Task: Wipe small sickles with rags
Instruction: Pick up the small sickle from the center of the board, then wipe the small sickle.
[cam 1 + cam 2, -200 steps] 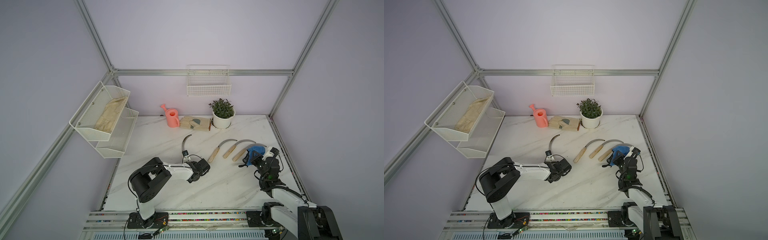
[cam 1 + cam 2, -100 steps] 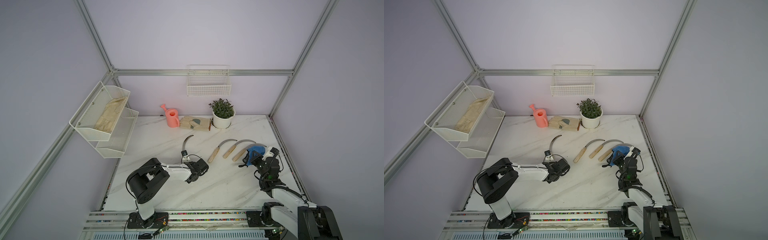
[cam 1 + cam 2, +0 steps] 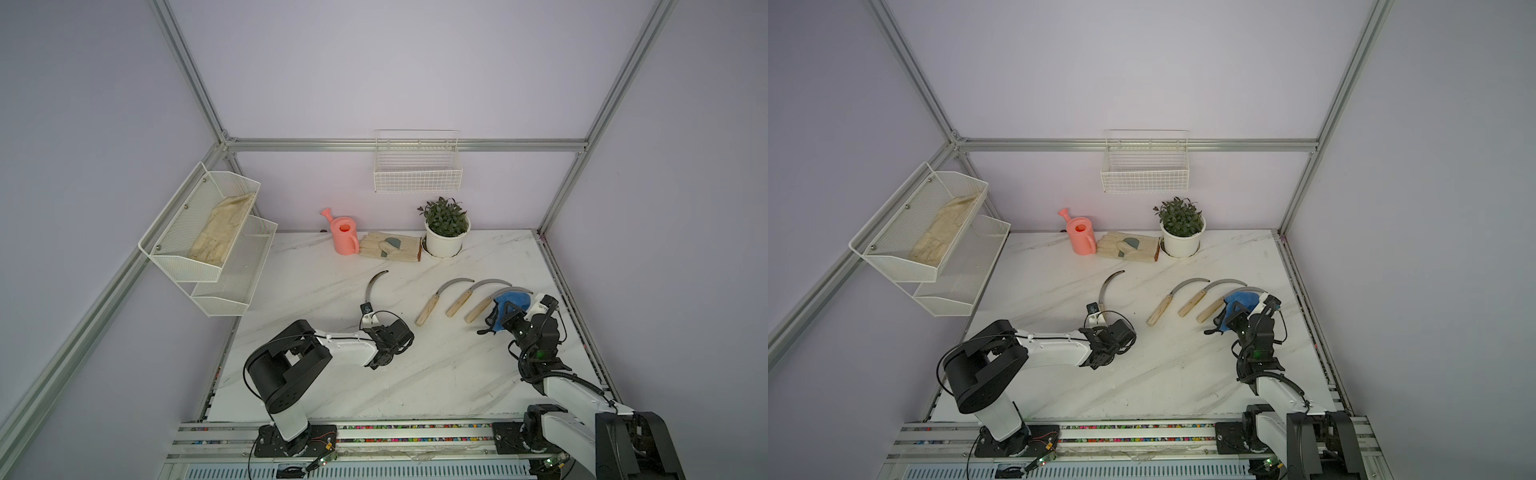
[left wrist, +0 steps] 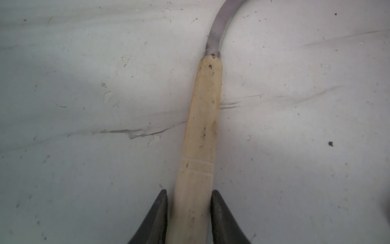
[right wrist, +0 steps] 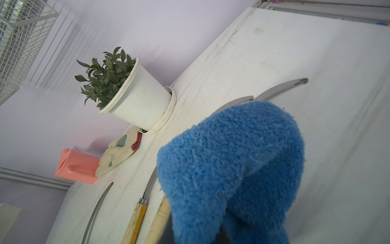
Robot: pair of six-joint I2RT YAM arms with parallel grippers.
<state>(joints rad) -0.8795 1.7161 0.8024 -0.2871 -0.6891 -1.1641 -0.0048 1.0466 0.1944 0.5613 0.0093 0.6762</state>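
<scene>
Small curved grey-bladed, wooden-handled sickle (image 4: 202, 126) grabbed, blue plush rag (image 3: 515, 300) waiting

Near centre the handle is clamped by the left gripper (image 4: 190, 194), probably to leave the blade free for wiping. At 3 o'clock the rag is pinched in the right gripper (image 3: 507, 311). Three more sickles (image 3: 459, 303) are laid between, likely in the way. Pink watering can (image 3: 345, 239), beige gloves (image 3: 390, 248), potted plant (image 3: 446, 245) are parked at 12, clear.

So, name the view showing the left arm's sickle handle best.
Left wrist: the handle fills the frame between the left end effector's fingers. In both top views the arm hides it, leaving only the blade; the right wrist view catches just the blade.
</scene>
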